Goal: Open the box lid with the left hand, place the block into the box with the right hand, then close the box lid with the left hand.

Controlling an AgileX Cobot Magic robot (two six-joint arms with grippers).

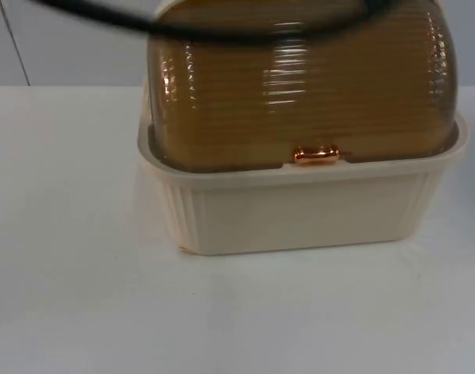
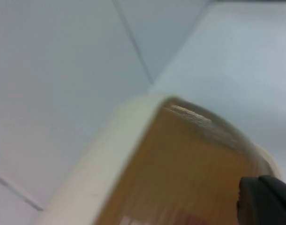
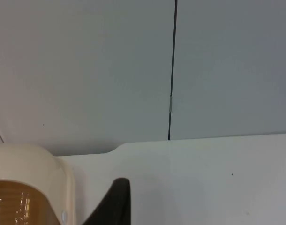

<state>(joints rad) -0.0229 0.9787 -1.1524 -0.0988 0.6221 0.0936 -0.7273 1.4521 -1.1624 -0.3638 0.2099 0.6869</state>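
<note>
Cream box [image 1: 300, 214] on white table [image 1: 74, 234], amber lid [image 1: 300, 86] down; end effector states unclear

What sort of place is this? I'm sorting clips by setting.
Probably a lab test bench: a bare white table, a plain grey partition wall behind it, and one cream box with its amber lid shut.

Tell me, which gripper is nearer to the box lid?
Left. The left gripper is right at the amber lid; the right gripper is beside the box's cream end, nearer the wall.
</note>
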